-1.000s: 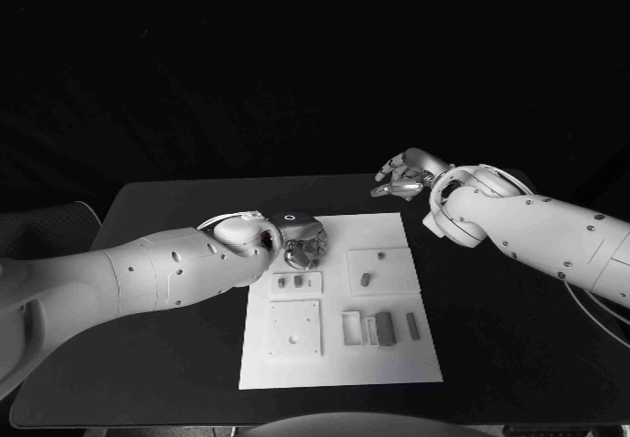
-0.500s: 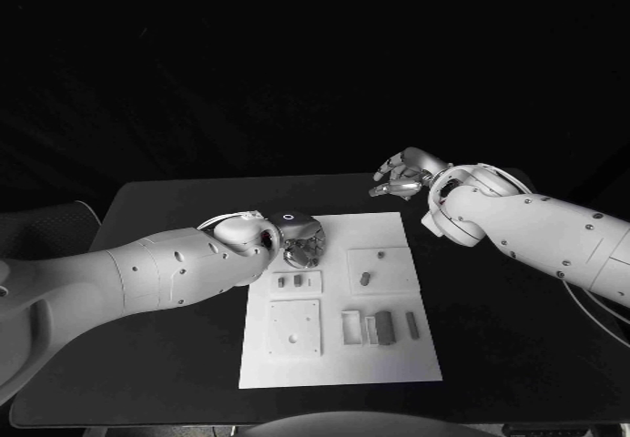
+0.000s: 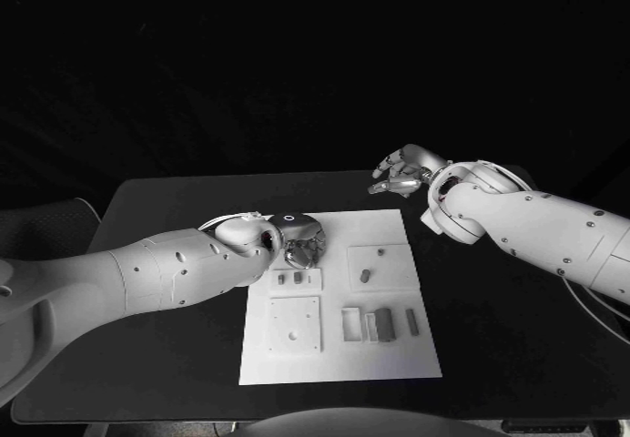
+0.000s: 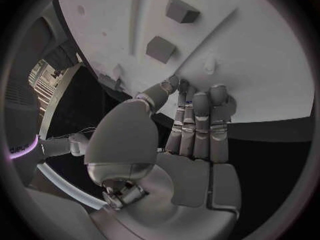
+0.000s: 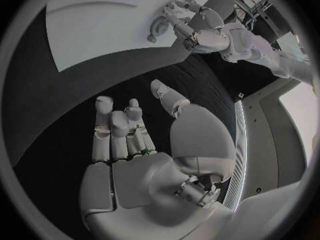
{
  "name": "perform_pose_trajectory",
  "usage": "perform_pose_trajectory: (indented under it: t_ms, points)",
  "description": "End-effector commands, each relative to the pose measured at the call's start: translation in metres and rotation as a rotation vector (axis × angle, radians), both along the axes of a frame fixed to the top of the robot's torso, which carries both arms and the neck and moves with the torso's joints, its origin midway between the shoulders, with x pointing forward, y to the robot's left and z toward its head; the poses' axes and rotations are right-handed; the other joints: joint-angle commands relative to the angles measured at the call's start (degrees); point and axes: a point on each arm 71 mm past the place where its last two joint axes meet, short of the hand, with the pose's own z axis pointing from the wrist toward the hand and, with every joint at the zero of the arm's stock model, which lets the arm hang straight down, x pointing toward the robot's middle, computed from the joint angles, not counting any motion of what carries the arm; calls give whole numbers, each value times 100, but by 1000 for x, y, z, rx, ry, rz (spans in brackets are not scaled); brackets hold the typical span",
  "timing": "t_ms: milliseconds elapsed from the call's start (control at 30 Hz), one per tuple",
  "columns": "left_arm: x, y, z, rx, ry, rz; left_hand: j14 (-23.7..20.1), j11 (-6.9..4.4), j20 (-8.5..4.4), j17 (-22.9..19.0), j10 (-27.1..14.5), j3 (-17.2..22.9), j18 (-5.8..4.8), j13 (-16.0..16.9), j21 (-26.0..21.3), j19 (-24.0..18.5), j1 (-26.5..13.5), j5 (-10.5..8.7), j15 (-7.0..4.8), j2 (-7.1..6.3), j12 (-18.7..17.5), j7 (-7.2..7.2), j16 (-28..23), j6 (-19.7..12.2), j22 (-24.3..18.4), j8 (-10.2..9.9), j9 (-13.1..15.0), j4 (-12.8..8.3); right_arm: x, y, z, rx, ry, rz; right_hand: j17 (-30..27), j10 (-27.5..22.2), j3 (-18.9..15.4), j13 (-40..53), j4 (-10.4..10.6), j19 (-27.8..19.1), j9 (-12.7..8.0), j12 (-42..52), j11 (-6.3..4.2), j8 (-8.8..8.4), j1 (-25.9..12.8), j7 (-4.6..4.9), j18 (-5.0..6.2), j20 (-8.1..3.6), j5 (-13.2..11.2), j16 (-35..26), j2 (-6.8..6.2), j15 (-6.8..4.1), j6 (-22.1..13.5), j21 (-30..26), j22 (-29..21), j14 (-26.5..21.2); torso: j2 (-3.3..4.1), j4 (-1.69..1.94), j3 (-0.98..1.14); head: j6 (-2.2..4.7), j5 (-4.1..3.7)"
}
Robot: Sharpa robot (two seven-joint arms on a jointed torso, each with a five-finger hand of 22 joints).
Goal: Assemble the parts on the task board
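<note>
- The task board lies flat in the middle of the black counter; it is the landmark for all places below.
- The left hand hangs over the far left corner of the task board. Its fingers are stretched side by side, close together, with the tips at the board surface; they hold nothing that I can see.
- Just beside these fingertips, toward the near edge of the board, two small parts stand on a raised strip.
- More parts lie on the far right square of the board, and four long parts lie in a row at its near right area.
- A blank raised square plate sits at the near left area of the board.
- The right hand is above the bare counter, beyond the far right corner of the board and apart from it. Its fingers are loosely apart and hold nothing.
- Bare counter runs along both long edges of the board.
</note>
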Motion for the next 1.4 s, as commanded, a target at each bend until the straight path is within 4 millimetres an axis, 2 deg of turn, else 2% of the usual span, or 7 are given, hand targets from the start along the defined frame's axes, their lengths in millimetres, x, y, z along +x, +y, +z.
perform_pose_trajectory:
  t_ms: [33,567,1067,1233,1400]
  points:
    - [0,-2,0,-7,-5,-5,-4,3,-34,8,42,42,423,8,36,14,2,24,-33,54,14,-6,27,40,87,20,-7,-1,-1,2,0,-4,4,15,-5,-31,-9,-7,28,5,-6,20,-11,-10,-35,64,92,-51,12,-1,11,-13,-25,-39,72,-29,-4,3,1,0,-8]
    - [2,-1,-2,-5,-13,16,26,-32,-64,5,138,120,410,37,58,55,-14,31,-67,159,15,-5,58,115,99,34,-7,37,-1,2,0,-4,4,16,-6,-32,-11,-9,29,5,-7,21,-10,-9,-36,65,92,-51,12,0,13,-12,-26,-39,72,-30,3,3,3,-13,-19]
    - [1,-2,-6,12,-1,20,43,-74,-96,-8,252,174,389,73,72,68,-19,30,-108,189,24,-56,65,238,104,77,10,34,-1,3,0,-4,5,20,-6,-33,-12,-11,29,4,-8,23,-10,-8,-35,65,92,-51,12,0,14,-12,-26,-40,73,-30,-4,-2,6,-27,-15]
    - [-1,-1,-8,6,-5,27,53,-82,-108,-14,279,210,380,83,75,75,-34,31,-116,274,15,-70,68,276,103,86,13,68,-1,2,0,-4,5,18,-7,-34,-13,-11,30,4,-8,24,-10,-8,-37,65,92,-50,12,1,15,-11,-25,-40,73,-30,-2,-2,5,-33,-15]
    - [-1,-1,-7,-8,-20,24,87,-101,-128,-17,326,268,378,99,88,106,-21,32,-135,293,14,-85,81,317,103,98,20,92,-1,2,0,-4,4,19,-7,-34,-14,-12,31,4,-8,25,-10,-7,-38,65,92,-50,12,1,15,-11,-25,-40,73,-30,-5,1,4,-30,-16]
